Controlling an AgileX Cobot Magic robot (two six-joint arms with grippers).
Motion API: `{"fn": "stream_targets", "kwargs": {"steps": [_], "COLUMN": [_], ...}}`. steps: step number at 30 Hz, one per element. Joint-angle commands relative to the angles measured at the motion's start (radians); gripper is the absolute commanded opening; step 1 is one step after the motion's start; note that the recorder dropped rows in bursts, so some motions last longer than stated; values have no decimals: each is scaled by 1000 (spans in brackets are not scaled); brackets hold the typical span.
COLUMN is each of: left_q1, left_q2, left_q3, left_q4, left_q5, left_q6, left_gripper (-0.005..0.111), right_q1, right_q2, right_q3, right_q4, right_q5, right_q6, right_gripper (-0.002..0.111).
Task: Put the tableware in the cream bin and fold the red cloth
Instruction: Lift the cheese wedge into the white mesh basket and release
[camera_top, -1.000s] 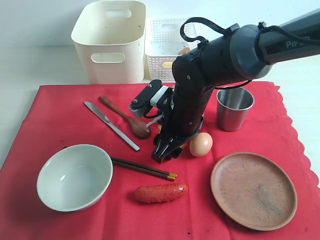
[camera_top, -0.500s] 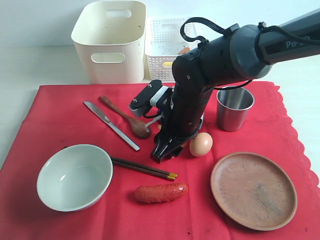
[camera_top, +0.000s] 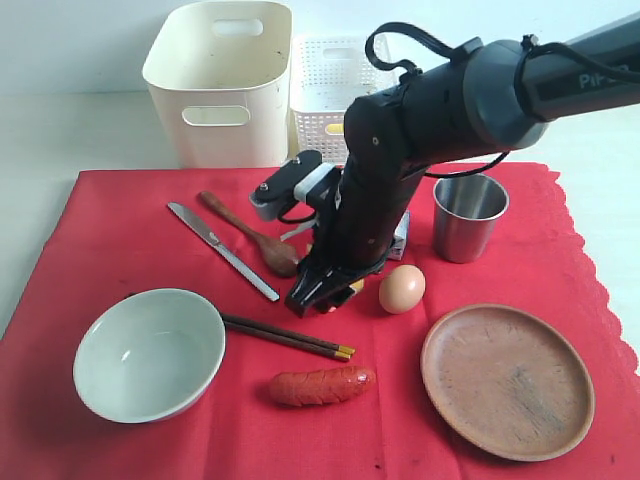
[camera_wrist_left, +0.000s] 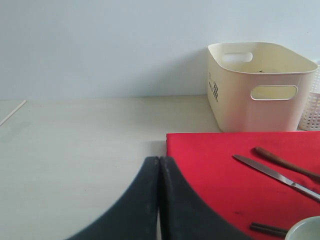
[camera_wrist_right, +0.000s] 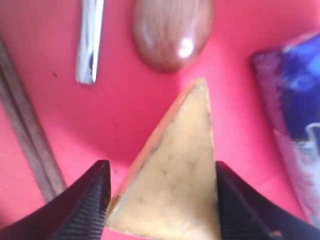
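Left gripper (camera_wrist_left: 160, 200): fingers pressed together on nothing. I have it over bare table off the left edge of the red cloth (camera_top: 120, 240), I'd say to keep it out of the other arm's way.
Bowl (camera_top: 150, 352): lower left of the exterior view, upright on the cloth, untouched.
Knife (camera_top: 222, 250) and spoon (camera_top: 250, 233): left of centre, lying slantwise near each other, not touching.
Cream bin (camera_top: 240, 145): upper left, behind the cloth's far edge. All the tableware lies on the cloth, so none is in it yet.
Chopsticks (camera_top: 285, 337): paired, running from the bowl's rim toward centre.
Right gripper (camera_top: 318, 297): centre, pointing down at the cloth. Its fingers (camera_wrist_right: 90, 205) bear on both sides of a cheese wedge (camera_wrist_right: 175, 170), which I judge to be a grip. I reckon the food goes first, since the cloth can't be folded under it.
Sausage (camera_top: 322, 384) and egg (camera_top: 402, 288): loose on the cloth, lower centre and just right of the gripper.
Cup (camera_top: 469, 217): right of centre, upright, mouth up.
Plate (camera_top: 507, 380): lower right, lying flat.
Cloth: spread flat under everything, not yet folded.
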Motion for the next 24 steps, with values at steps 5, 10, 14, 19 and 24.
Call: {"fn": "stream_targets", "kwargs": {"steps": [5, 10, 14, 19, 24], "left_q1": [2, 2, 2, 2, 2], "left_q2": [-6, -6, -6, -6, -6], "left_q3": [-2, -2, -2, -2, -2], "left_q4": [1, 1, 1, 1, 1], "left_q5": [-1, -1, -1, -1, -1], "left_q6": [-4, -4, -4, -4, -4], "left_gripper": [0, 0, 0, 0, 0], "right_q1": [-4, -21, -105, -214, -263], "right_q2": [-136, -175, -157, -81, 46], "right_q3": [-58, -131, -161, -179, -280], "right_q4": [-22, -119, -133, -132, -124], "right_q5": [-14, -78, -213, -391, -536], "right_q6": [-3, 31, 51, 94, 139], "right_gripper": [0, 0, 0, 0, 0]}}
